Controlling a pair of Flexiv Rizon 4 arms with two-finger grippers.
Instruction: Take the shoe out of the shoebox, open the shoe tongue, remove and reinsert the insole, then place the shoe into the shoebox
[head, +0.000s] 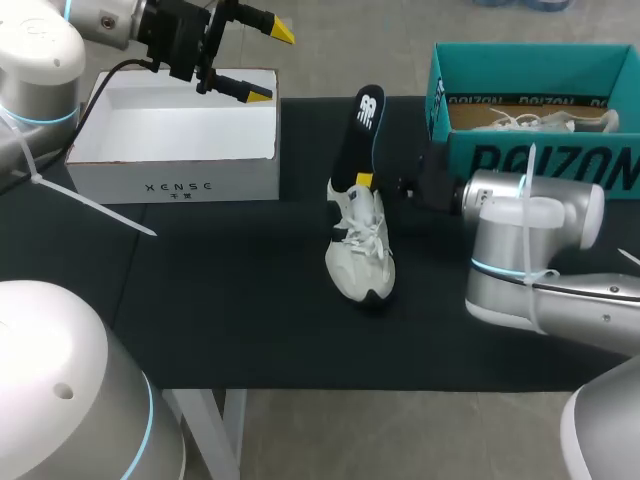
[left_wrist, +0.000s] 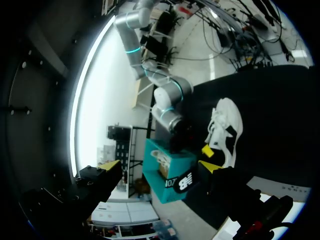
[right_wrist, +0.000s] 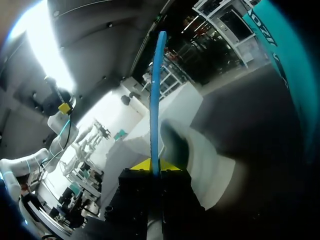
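We looked down on a desk (head: 230, 300) covered in matte black cloth that reached its near edge. A white leg (head: 232, 430) stood under that edge. Pale grey floor (head: 400, 430) lay below the desk in front and again past its far side, smooth and evenly lit. In the left wrist view the same black cloth (left_wrist: 280, 100) met a brightly lit floor (left_wrist: 200, 60), and a broad glare (left_wrist: 90, 100) washed out the room beyond.
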